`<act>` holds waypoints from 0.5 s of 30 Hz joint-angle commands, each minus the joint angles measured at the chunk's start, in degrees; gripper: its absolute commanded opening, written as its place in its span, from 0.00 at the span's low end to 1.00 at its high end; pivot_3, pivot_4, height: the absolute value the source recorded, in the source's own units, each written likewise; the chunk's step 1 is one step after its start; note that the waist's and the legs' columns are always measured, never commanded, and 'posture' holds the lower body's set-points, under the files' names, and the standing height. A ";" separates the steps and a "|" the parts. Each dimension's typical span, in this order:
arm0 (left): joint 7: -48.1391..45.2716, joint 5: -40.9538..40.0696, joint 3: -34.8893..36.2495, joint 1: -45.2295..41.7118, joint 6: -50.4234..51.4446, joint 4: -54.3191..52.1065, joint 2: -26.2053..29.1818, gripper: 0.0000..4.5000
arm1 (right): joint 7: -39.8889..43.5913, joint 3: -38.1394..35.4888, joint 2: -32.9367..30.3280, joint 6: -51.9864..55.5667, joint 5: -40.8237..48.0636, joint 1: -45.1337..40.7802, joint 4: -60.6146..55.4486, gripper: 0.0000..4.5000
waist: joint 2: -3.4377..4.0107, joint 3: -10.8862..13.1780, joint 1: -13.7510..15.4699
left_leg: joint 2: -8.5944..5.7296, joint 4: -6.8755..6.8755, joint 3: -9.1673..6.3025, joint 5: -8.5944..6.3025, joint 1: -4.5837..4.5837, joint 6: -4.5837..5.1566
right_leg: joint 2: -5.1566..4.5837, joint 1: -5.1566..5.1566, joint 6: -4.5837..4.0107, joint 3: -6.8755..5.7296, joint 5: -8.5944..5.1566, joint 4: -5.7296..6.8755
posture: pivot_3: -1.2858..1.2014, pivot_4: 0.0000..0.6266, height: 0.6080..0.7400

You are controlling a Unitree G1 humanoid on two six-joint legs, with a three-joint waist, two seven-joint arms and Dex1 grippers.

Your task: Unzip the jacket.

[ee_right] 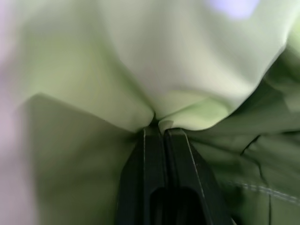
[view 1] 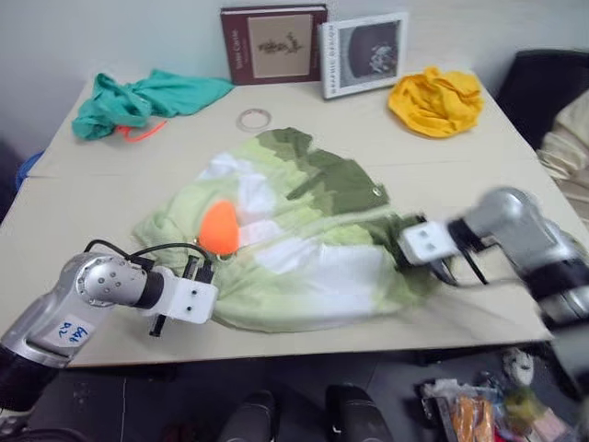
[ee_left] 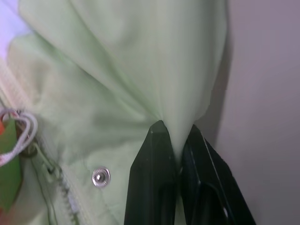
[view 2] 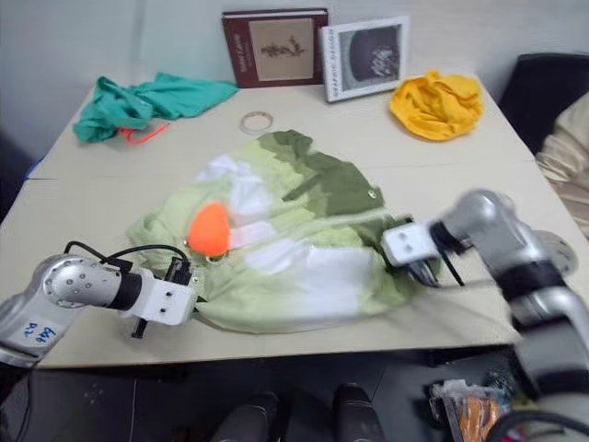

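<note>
We're over a pale beige surface set against a light wall, w/ two books propped at the back. Biggest item: the jacket, spread mid-surface in lime, white and olive bands, an orange patch on it toward our left. Far corners hold a teal cloth and a yellow cloth, both well apart from the jacket; a small ring lies just behind it.

Left gripper has its fingers clamped on a fold of pale lime fabric at the jacket's near-left edge. Right gripper fingers are likewise shut on fabric at the right edge, where lime meets olive.

Key relation: in the left wrist view the zip and a metal snap sit just beside the left fingers, so we judge the left arm nearer the zip. Its run looks roughly left-right between the two grips, tho we can't tell where the slider is.
</note>
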 commanded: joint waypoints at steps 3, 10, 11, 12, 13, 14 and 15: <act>3.64 9.49 -4.50 -6.24 -30.39 27.37 2.50 0.00 | -7.68 -11.19 -12.13 20.68 20.90 31.33 -39.96 0.01 | 0.40 -0.22 0.24 | 0.20 -0.06 0.24 0.10 0.11 -0.09 | 0.06 0.06 0.00 0.02 0.00 0.01 | 0.52 0.24 1.00; -5.83 -5.69 -4.48 -4.11 -24.96 27.29 2.50 0.00 | -23.69 -18.83 -4.51 25.26 16.73 37.90 -43.61 0.01 | 0.20 -0.12 -0.80 | 0.64 -0.62 0.74 -0.32 2.01 0.32 | 0.11 1.80 0.16 -0.21 0.10 -0.54 | 0.52 0.24 1.00; -8.54 -10.39 -4.02 -1.51 -19.06 22.51 3.69 0.00 | -24.41 -20.05 -4.12 25.68 16.50 37.32 -42.68 0.01 | 0.20 -0.12 -0.88 | 0.64 -0.62 0.74 -0.38 1.96 0.34 | 0.11 1.74 0.15 -0.20 0.09 -0.58 | 0.52 0.24 1.00; -10.27 -13.18 -3.45 0.35 -14.97 19.09 4.52 0.00 | -24.55 -20.86 -3.87 25.96 16.45 36.99 -42.18 0.01 | 0.21 -0.13 -0.98 | 0.65 -0.61 0.74 -0.37 1.88 0.20 | 0.15 1.61 0.13 -0.17 0.08 -0.52 | 0.52 0.24 1.00; -11.61 -15.61 -2.69 2.37 -10.46 15.29 5.54 0.00 | -23.52 -21.83 -4.44 24.77 15.68 37.13 -41.26 0.01 | 0.25 -0.15 -0.97 | 0.67 -0.59 0.76 -0.35 1.83 0.06 | 0.17 1.52 0.10 -0.14 0.07 -0.49 | 0.52 0.24 1.00; -12.56 -17.20 -2.08 3.69 -7.51 12.94 6.13 0.00 | -22.51 -22.57 -5.12 23.82 14.97 37.30 -40.45 0.01 | 0.27 -0.16 -0.88 | 0.66 -0.60 0.79 -0.39 1.82 0.12 | 0.18 1.50 0.07 -0.12 0.05 -0.46 | 0.52 0.24 1.00; -13.08 -18.69 -1.29 4.88 -4.68 10.81 6.46 0.06 | -21.75 -23.37 -5.51 23.20 14.47 37.23 -39.56 0.00 | 0.27 -0.16 -0.82 | 0.66 -0.60 0.78 -0.50 1.68 0.19 | 0.20 1.41 0.05 -0.14 0.04 -0.48 | 0.52 0.24 1.00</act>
